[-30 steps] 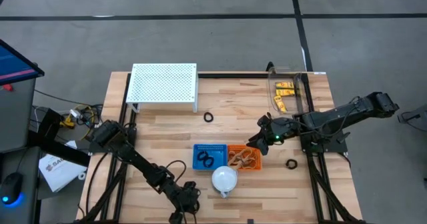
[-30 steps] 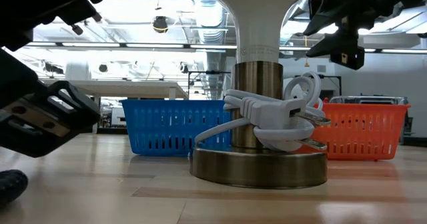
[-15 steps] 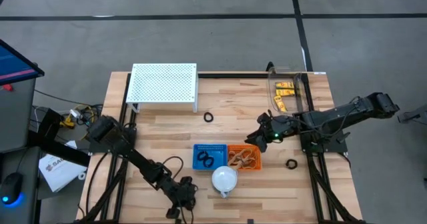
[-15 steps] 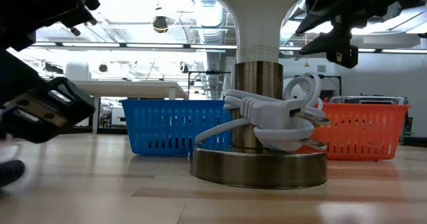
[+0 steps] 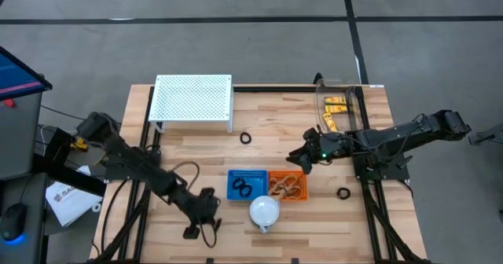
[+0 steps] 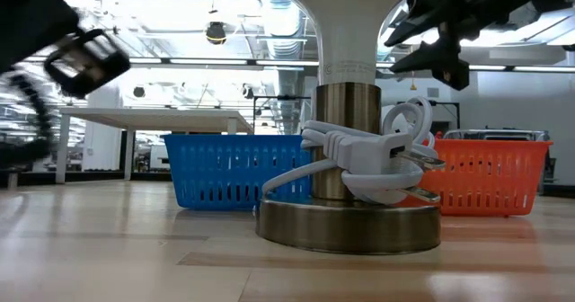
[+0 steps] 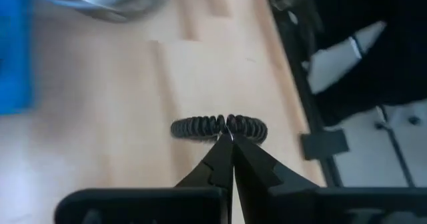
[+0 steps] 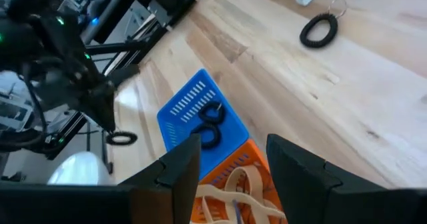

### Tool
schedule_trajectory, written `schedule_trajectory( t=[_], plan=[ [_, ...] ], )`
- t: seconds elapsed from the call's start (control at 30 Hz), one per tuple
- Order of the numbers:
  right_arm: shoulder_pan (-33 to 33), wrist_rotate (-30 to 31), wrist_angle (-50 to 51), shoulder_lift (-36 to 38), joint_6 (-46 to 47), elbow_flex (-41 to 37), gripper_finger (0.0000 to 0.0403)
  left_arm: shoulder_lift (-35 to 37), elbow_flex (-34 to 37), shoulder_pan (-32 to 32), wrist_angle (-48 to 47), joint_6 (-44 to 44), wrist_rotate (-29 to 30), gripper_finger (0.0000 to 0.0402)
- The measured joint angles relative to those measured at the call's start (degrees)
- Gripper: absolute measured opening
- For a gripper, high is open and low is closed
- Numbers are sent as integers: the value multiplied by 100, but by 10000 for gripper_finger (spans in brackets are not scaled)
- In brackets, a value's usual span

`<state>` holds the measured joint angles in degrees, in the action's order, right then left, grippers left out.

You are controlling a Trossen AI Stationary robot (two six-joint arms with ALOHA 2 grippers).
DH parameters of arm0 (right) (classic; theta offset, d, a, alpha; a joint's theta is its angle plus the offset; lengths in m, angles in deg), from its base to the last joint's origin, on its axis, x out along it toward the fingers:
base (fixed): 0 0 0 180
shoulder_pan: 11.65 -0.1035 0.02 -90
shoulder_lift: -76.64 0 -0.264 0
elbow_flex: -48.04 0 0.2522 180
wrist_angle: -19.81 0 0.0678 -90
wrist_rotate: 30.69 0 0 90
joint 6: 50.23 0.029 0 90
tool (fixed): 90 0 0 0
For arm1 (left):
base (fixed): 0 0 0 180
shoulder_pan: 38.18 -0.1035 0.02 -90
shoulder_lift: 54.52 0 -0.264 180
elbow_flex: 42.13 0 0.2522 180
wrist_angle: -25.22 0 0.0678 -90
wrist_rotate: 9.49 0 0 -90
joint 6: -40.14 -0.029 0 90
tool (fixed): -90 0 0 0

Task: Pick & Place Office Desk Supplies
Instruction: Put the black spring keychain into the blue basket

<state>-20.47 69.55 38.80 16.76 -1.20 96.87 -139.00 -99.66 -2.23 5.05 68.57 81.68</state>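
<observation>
My left gripper point(image 7: 227, 137) is near the table's near edge, left of the white dome lamp point(image 5: 265, 210), and is shut on a black coiled ring point(image 7: 193, 128). My right gripper point(image 5: 297, 157) hovers open over the far side of the orange basket point(image 5: 288, 185), which holds tan rubber bands. The blue basket point(image 5: 247, 184) holds black rings. One black ring point(image 5: 246, 137) lies flat on the table beyond the baskets, another point(image 5: 343, 192) to the right of them. Yellow clips lie in a clear container point(image 5: 338, 111) at the far right. My left gripper pinches the coiled ring at one spot on its rim point(image 7: 231, 123), between the free ends of the two fingers. The loop stands across the fingertips, beyond them. In the low view the gripper point(image 6: 85, 57) is high above the table, with the ring lifted clear.
A white perforated rack point(image 5: 192, 99) stands at the far left. The lamp's metal base point(image 6: 349, 221), with a white cord wound around it, stands just in front of the two baskets. There is bare wood left of the blue basket and along the near edge.
My left gripper has risen from table height near the near edge, carrying the black ring up off the wood, and has shifted a little toward the table's left and far side. My right gripper has drifted slightly toward the far edge.
</observation>
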Motion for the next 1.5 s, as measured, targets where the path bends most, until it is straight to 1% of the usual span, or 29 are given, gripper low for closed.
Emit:
schedule_trajectory(
  t=[0.07, 0.17, 0.27, 0.33, 0.43, 0.53, 0.6, 0.73, 0.9, 1.03, 1.23, 1.33, 1.4, 1.5],
  plan=[
    [-2, 167, -21, -2, 0, 0, 168, 339, 7, -154, -305, -212, 113, 1],
    [-1, 234, -59, -1, -16, 0, 168, 732, 5, -490, -525, -598, 161, 1],
    [-2, 337, -107, -2, -46, 0, 168, 991, 5, -893, -535, -1026, 192, 1],
    [-2, 428, -131, -2, -56, 0, 168, 1034, 5, -1192, -534, -1326, 199, 1],
    [-2, 527, -154, -2, -59, 0, 168, 993, 5, -1654, -517, -1768, 203, 1],
    [-2, 624, -156, -1, -55, 0, 168, 792, -1, -2073, -421, -2234, 189, 0],
    [-2, 660, -160, -2, -48, 0, 168, 585, -1, -2330, -142, -2504, 22, 0],
    [-4, 669, -205, -2, -13, 0, 168, 72, -1, -2688, 253, -2649, -178, 0],
    [-7, 670, -268, -2, 46, 0, 168, -210, 0, -2813, 292, -2511, -207, 4],
    [-11, 669, -270, -2, 50, 0, 168, -163, -4, -2797, 323, -2414, -208, 24],
    [-12, 645, -273, -2, 62, 0, 168, 202, -4, -2768, 264, -2414, -207, 73],
    [-77, 623, -171, -2, 193, 0, 168, 505, -4, -2768, 209, -2412, -206, 90],
    [-175, 617, 79, -2, 422, 0, 168, 713, -4, -2768, 145, -2386, -159, 97],
    [-423, 614, 719, -2, 978, 0, 168, 1041, -5, -2768, -7, -2269, -29, 103]
  ],
)
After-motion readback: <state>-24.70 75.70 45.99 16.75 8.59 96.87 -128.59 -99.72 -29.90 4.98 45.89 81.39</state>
